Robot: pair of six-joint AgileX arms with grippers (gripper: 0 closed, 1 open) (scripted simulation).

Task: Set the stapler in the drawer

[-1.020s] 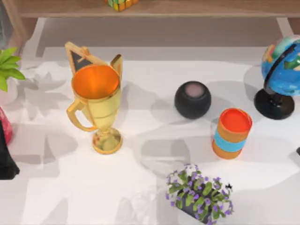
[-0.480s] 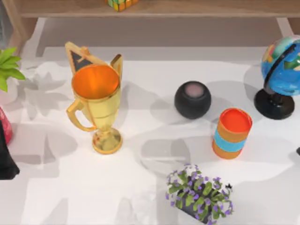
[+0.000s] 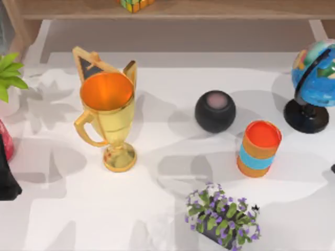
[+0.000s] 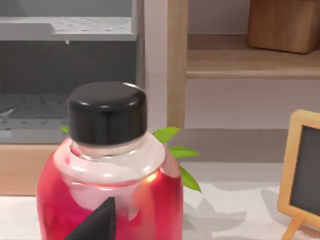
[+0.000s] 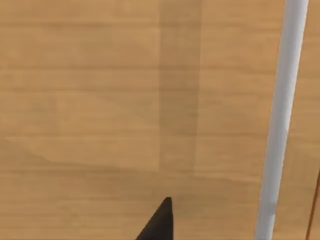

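Stapler is nowhere I can find on the surface (image 3: pixel 78 209); I judge it rigid, fairly heavy, best gripped across its body. Largest to smallest: trophy (image 3: pixel 107 117), globe (image 3: pixel 314 83), cup (image 3: pixel 257 149). My left claw (image 4: pixel 97 225) faces a red bottle (image 4: pixel 110 170); its opening I cannot tell.

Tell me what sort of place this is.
Probably a rendered office or study desk: a white table with display items such as a gold trophy, a globe and a black speaker, backed by a wooden shelf unit.
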